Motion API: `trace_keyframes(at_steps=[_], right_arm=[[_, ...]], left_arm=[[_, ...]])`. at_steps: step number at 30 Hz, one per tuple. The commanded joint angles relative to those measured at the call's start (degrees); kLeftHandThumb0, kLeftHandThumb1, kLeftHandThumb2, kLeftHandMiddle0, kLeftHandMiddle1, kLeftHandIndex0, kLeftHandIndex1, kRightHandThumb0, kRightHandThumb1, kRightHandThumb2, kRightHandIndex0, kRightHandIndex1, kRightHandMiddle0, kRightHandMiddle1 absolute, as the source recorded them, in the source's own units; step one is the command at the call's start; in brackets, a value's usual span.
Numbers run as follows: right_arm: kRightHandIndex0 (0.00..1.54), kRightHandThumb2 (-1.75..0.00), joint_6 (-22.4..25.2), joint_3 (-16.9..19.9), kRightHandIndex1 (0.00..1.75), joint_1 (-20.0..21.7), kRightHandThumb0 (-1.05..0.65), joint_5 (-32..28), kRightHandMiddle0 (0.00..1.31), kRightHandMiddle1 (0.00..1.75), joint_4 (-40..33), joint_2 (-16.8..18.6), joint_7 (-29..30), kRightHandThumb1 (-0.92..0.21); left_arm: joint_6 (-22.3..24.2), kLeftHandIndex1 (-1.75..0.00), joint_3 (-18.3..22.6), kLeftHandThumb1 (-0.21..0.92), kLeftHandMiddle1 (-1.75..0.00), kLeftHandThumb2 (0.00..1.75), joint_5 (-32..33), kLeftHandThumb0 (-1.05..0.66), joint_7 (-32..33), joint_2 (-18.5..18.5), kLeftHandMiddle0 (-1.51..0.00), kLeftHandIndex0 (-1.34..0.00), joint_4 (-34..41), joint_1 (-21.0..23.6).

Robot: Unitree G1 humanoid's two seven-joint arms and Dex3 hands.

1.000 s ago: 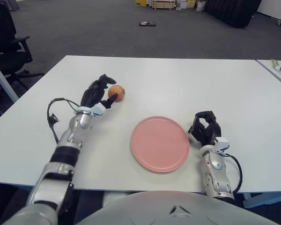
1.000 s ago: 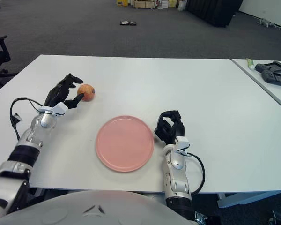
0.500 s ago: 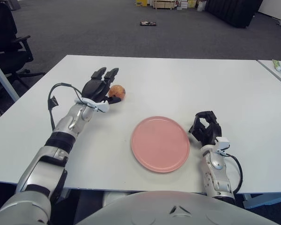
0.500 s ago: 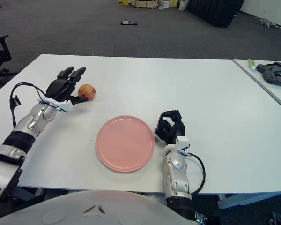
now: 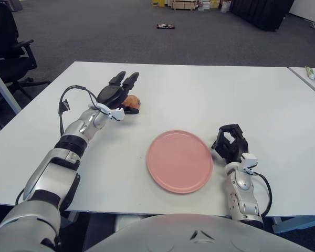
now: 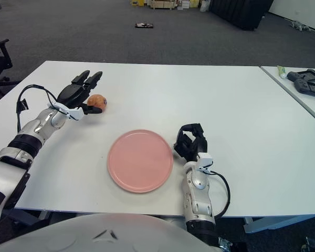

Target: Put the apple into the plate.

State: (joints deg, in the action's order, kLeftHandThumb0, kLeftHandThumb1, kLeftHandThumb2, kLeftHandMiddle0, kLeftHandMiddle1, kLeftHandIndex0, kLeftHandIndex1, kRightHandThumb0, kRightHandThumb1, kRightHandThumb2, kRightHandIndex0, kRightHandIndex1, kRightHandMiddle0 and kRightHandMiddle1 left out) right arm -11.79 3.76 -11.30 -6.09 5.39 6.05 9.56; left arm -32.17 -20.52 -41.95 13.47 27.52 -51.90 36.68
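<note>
An orange-red apple [image 5: 132, 102] lies on the white table [image 5: 199, 89], up and to the left of a round pink plate [image 5: 179, 160]. My left hand [image 5: 117, 93] reaches over the apple from its left side, fingers stretched out above it and thumb low beside it, not closed around it. The hand covers the apple's left part. In the right eye view the apple [image 6: 98, 102] shows just right of that hand [image 6: 82, 91]. My right hand [image 5: 229, 144] shows just right of the plate, fingers curled and holding nothing.
A second table [image 6: 299, 86] at the far right carries a dark device [image 6: 306, 83] and a small tube. An office chair [image 5: 8, 44] stands off the left edge. Grey carpet with distant boxes lies beyond the table.
My left arm has stretched farther forward and right, bringing the hand from beside the apple to over it with the fingers extended. Apple, plate and right hand have stayed in place.
</note>
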Motion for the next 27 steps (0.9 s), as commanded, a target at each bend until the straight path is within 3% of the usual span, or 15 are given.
trace_keyframes(at_steps=[1, 15, 27], right_arm=[[0.95, -1.00, 1.21, 0.62, 1.75, -0.73, -0.40, -0.71, 0.41, 1.75, 1.42, 1.48, 0.12, -0.58], [0.95, -1.00, 1.13, 0.75, 1.75, -0.94, -0.41, -0.34, 0.41, 1.75, 1.47, 1.18, 0.25, -0.57], [0.95, -1.01, 1.17, 0.72, 1.75, -1.43, -0.41, -0.31, 0.42, 1.75, 0.73, 1.38, 0.54, -0.57]], left_arm=[[-1.07, 0.00, -1.59, 0.83, 0.00, 0.16, -0.20, -1.05, -1.17, -0.04, 0.00, 0.00, -2.98, 3.44], [0.85, 0.00, -6.60, 0.82, 0.00, 0.14, -1.22, -1.05, -3.35, -4.10, 0.00, 0.00, -14.97, 10.95], [3.51, 0.00, -10.34, 0.82, 0.00, 0.14, -2.72, -1.05, -2.58, -6.00, 0.00, 0.00, -22.13, 13.76]])
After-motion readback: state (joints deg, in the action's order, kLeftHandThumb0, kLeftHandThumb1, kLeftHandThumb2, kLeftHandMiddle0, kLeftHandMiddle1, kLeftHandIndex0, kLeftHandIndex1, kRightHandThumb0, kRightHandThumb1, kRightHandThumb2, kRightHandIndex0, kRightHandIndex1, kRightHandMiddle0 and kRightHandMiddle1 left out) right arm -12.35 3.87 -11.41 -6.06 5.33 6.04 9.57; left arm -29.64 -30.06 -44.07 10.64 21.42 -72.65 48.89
